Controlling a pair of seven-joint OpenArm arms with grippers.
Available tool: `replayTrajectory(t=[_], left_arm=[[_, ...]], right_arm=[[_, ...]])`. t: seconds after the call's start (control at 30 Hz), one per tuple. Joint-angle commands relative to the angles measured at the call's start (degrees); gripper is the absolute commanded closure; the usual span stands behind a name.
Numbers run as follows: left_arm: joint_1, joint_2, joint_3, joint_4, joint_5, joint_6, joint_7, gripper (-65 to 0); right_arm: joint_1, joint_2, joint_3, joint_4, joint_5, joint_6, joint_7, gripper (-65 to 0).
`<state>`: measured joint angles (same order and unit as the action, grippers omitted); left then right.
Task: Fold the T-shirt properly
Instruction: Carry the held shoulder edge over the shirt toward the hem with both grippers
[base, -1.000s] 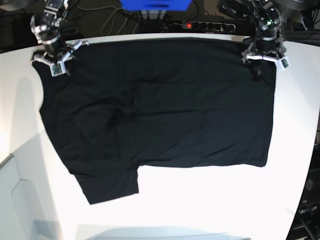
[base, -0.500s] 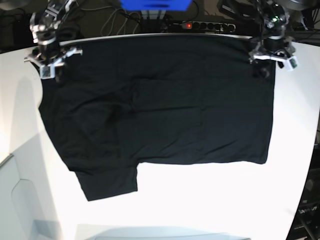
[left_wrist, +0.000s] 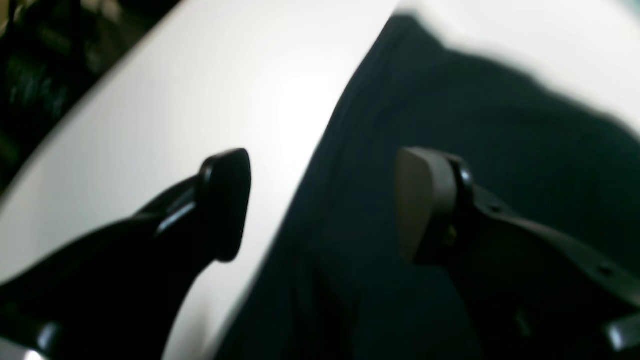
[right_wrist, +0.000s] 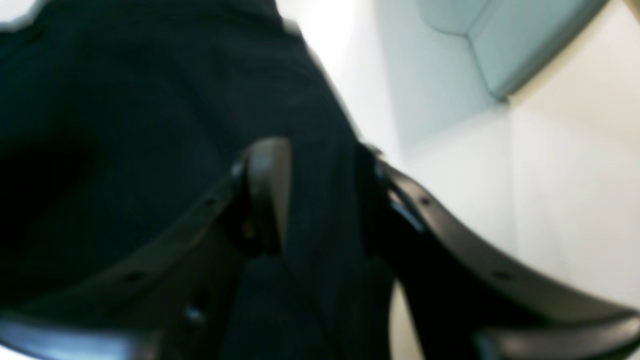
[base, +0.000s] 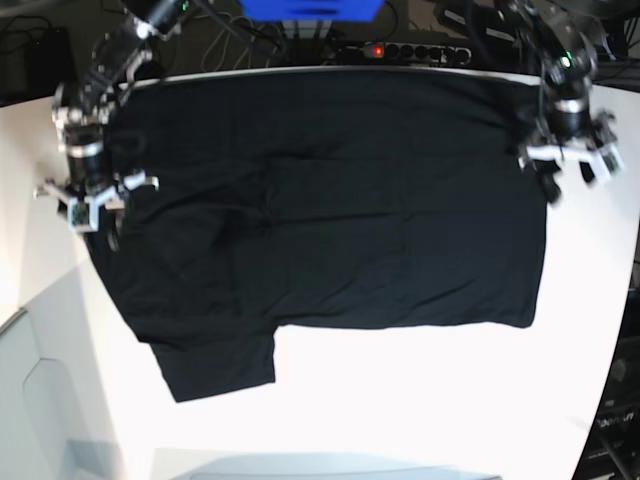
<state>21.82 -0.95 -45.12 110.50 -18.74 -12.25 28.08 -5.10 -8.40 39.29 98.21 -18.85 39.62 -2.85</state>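
The black T-shirt (base: 330, 210) lies spread flat on the white table (base: 420, 400), plain side up, with one sleeve at the front left. My right gripper (base: 95, 212) is at the shirt's left edge. In the right wrist view its jaws (right_wrist: 322, 195) stand apart with a strip of the shirt's (right_wrist: 125, 125) edge running between them. My left gripper (base: 567, 175) is over the shirt's right edge. In the left wrist view it (left_wrist: 320, 200) is wide open astride that edge, one finger over bare table and the other over the shirt (left_wrist: 500, 125), gripping nothing.
A power strip (base: 405, 50) and a blue box (base: 310, 8) sit behind the table's back edge among cables. A pale grey panel (base: 30, 400) borders the table at the front left. The shirt's top edge runs along the table's back edge.
Both grippers moved from the shirt's back corners toward the front along its side edges. The right gripper's jaws have parted; the left stays wide open.
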Motion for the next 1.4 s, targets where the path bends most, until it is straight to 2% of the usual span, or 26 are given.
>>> replayTrajectory(t=[0.0, 0.07, 0.13, 0.23, 0.3, 0.43, 0.57, 0.63, 0.73, 0.87, 1.0, 1.13, 1.37], left_arm=[[-2.1, -0.9, -0.1, 0.5, -0.3, 0.2, -1.7, -43.4], [-6.0, -1.2, 0.0, -0.8, -0.2, 0.3, -1.7, -43.5], [-10.6, -2.3, 0.0, -2.9, -0.2, 0.4, -1.6, -43.5], [-17.6, -5.0, 0.7, -9.3, -0.2, 0.5, -1.6, -43.5], [-21.9, -7.8, 2.4, -15.2, -0.1, 0.7, -1.6, -43.5], [-28.9, -13.3, 7.3, -29.1, -0.1, 0.8, -2.2, -43.5], [-39.5, -18.4, 12.7, -48.4, -0.1, 0.9, -2.7, -43.5], [-44.4, -20.3, 16.4, -57.7, -0.1, 0.9, -6.4, -43.5], [-48.9, -22.0, 23.9, -68.5, -0.1, 0.9, -14.9, -43.5], [-54.3, -22.6, 33.8, -81.4, -0.2, 0.9, -25.1, -43.5], [-59.1, -22.3, 38.2, -91.7, -0.2, 0.9, -31.4, -43.5], [-60.3, -22.1, 41.0, -94.6, -0.2, 0.9, -33.9, -43.4], [-60.1, -22.1, 42.9, -95.3, -0.3, 0.8, -33.7, -42.8]], right_arm=[[1.9, 0.4, -0.5, -0.2, 0.9, 0.4, 1.4, -27.1], [4.5, 0.4, -1.3, -2.2, 0.9, 0.4, 0.0, -29.8], [7.3, 0.4, -2.1, -3.6, 0.8, 0.4, -3.9, -33.1], [12.0, 0.7, -3.2, -5.8, 0.8, 0.4, -9.9, -35.6], [14.6, 0.7, -3.2, -7.4, 0.8, 0.4, -12.0, -35.6], [18.1, 1.5, -3.2, -11.6, 0.7, 0.4, -12.8, -35.6], [20.3, 3.3, -4.4, -16.0, 0.7, 0.4, -13.1, -35.6], [20.9, 3.6, -4.4, -16.8, 0.7, 0.4, -12.8, -35.6], [21.1, 3.6, -4.4, -16.9, 0.7, 0.4, -13.0, -35.6], [21.1, 3.6, -4.4, -16.8, 0.7, 0.4, -13.0, -35.5], [20.9, 3.6, -4.4, -16.8, 0.7, 0.4, -13.1, -35.5], [20.9, 3.6, -4.4, -16.7, 0.6, 0.4, -13.1, -35.5], [21.5, 3.6, -4.4, -17.0, 0.6, 0.4, -13.0, -35.5]])
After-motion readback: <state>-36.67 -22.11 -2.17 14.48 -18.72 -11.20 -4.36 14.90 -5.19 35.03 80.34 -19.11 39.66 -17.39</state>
